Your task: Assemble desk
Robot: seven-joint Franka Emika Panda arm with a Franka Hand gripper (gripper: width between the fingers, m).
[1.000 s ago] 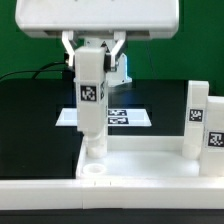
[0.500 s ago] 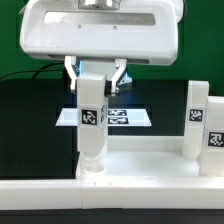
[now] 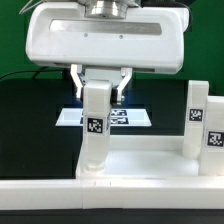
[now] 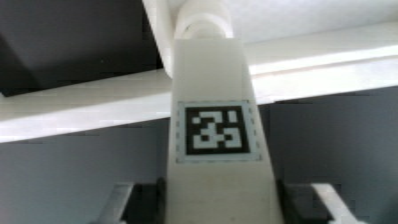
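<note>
The pincer [image 3: 101, 83] is clamped on the top of a white square leg [image 3: 96, 128], one finger [image 3: 77, 79] either side, and the leg stands upright with its foot right at a round corner socket [image 3: 93, 168] of the desk top [image 3: 140, 165]. How deep it sits in the socket is hard to make out. Its tag [image 3: 95, 126] faces the exterior camera. Two more legs [image 3: 204, 125] stand on the exterior view's right, partly cut off at the edge. Behind, the marker board [image 3: 125, 118] lies flat on the black tabletop [image 3: 35, 110], half hidden by the leg. From the wrist, the leg [image 4: 217, 110] runs up the middle of the frame, its tip blurred.
</note>
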